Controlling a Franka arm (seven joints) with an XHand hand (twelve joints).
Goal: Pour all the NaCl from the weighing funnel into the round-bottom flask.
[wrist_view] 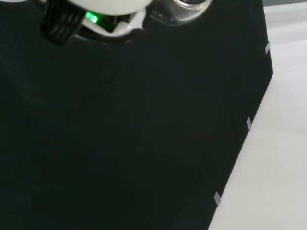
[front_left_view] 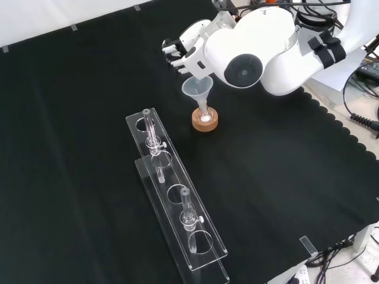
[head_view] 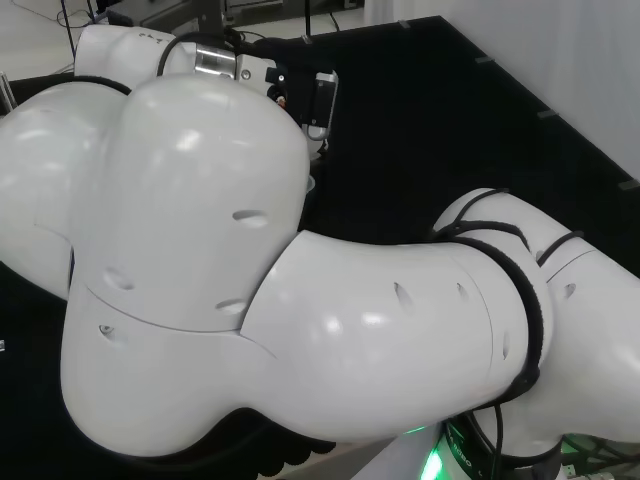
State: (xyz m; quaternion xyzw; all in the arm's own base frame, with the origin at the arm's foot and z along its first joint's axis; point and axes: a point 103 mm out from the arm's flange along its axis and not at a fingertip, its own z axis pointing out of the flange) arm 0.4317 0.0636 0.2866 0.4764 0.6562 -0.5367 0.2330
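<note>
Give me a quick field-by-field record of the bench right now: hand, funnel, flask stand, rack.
hand: above and just behind the funnel in the front view, partly hidden by the arm's white link; grip not visible
funnel: clear, upright, stem pointing down into the stand's centre
stand: cork ring on the black cloth, something white at its centre
rack: clear, long, nearer the camera, with two glass pieces standing in it

A desk (front_left_view: 71, 177) draped in black cloth (front_left_view: 284, 195) with a scalloped hem along one edge. Beyond the cloth's far edge lies a pale, plain surface (wrist_view: 283, 143). Small clear clips (front_left_view: 307, 244) sit along the cloth's border. Dark cables (front_left_view: 361, 118) hang just off the desk's corner.
</note>
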